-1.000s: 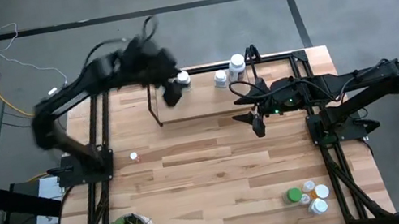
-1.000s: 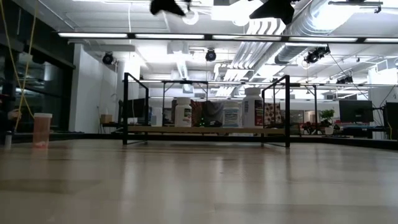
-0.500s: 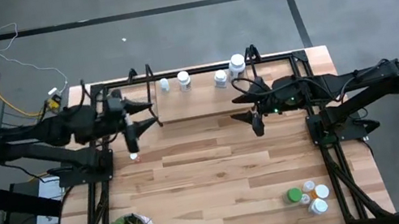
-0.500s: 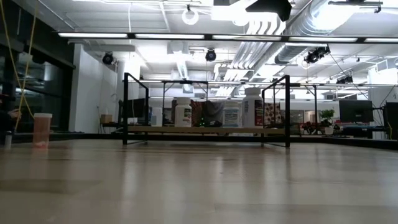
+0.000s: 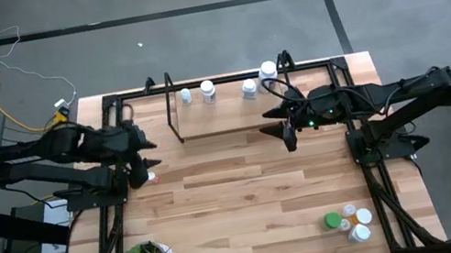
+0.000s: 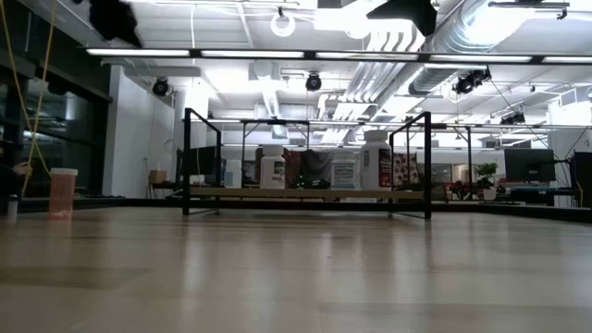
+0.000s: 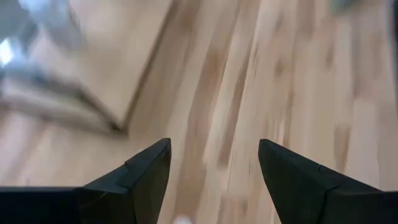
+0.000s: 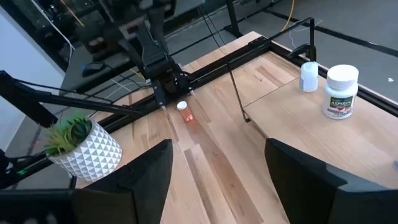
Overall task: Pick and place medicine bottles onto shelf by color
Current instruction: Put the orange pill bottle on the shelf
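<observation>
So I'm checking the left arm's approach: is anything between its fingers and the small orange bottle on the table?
Nothing visible: the open left gripper hovers right beside the small orange plastic bottle, only bare wooden tabletop around it.

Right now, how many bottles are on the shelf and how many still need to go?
Four white bottles stand on the shelf. Nothing is in hand: the left gripper, open, hovers by the lone orange bottle, and the right gripper waits open. Left: that one, plus the group at the table's near right corner.
</observation>
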